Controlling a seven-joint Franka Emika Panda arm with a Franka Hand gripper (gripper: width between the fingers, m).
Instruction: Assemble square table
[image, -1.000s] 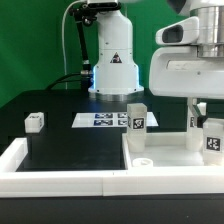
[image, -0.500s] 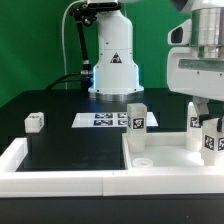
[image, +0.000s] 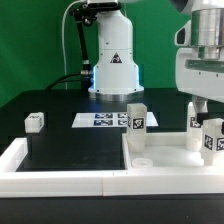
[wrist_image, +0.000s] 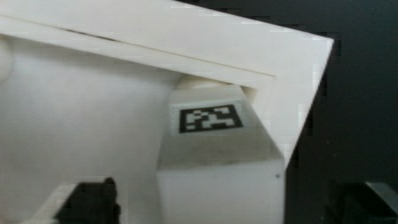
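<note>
My gripper (image: 204, 106) hangs over the near corner of the tabletop (image: 170, 152) on the exterior view's right. My jaws are wide apart and hold nothing. Right under me stands a leg (image: 211, 138). It stands straight up, so its long side runs up and down, and its black-and-white tag faces the exterior camera. The tabletop lies flat on the black table (image: 70, 150), just beside the white border rail (image: 60, 180) at the front. A second leg (image: 136, 117) stands up too, at the tabletop's far left corner, with its tag to the front. A third leg (image: 35, 122) sits by itself on the black table, well apart, on the exterior view's left. The marker board (image: 103, 120) lies flat between that one and the second leg. The wrist view looks down along the first leg. It shows my two dark fingers (wrist_image: 86, 200), one on each side of the leg, with a gap on both sides, so they do not touch it. It also shows the leg set in the tabletop's corner, close to the rim. The exterior view does not show those gaps, but only it shows the other legs and most of the tabletop.
</note>
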